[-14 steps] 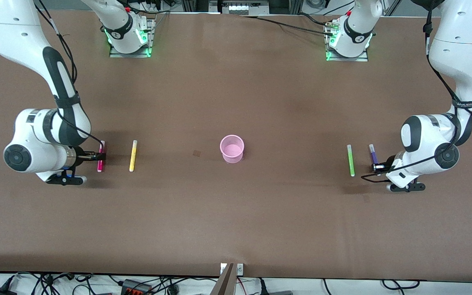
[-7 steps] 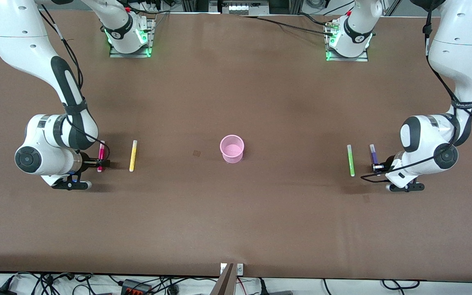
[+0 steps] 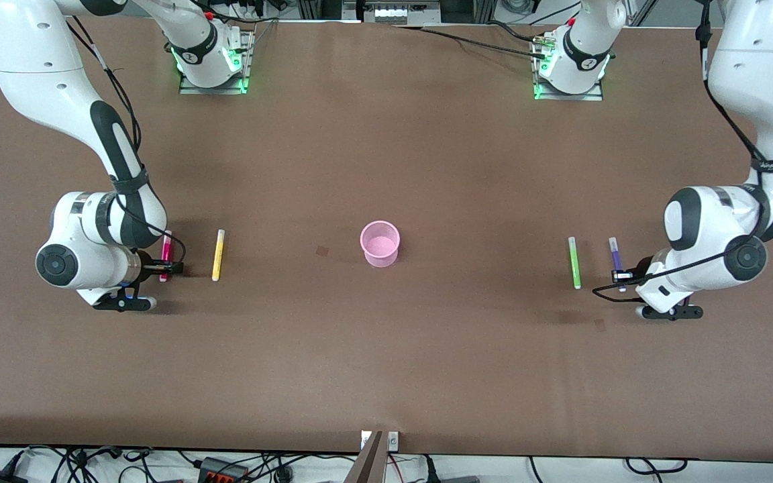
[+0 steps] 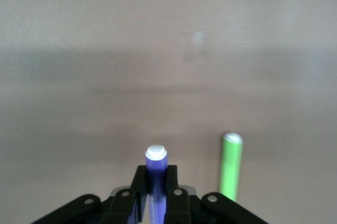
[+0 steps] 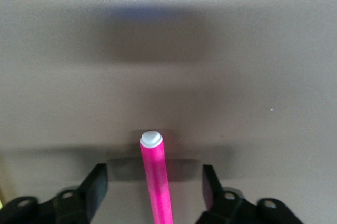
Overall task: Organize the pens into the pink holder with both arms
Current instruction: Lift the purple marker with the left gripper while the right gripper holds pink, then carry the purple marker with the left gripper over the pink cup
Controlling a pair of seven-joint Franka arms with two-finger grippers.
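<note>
Since a second ago, the purple-blue pen (image 3: 615, 255) has been lifted off the table, clamped in the left claw (image 3: 621, 275). The magenta pen (image 3: 166, 256) is straddled by the wide-open right claw (image 3: 170, 268). Both are well apart from the pink holder (image 3: 380, 243) mid-surface (image 3: 386, 349).

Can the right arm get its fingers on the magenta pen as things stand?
Probably yes. The right gripper is open, one finger each side of the magenta pen lying on the table. Nothing crowds it; the yellow pen lies apart.
</note>
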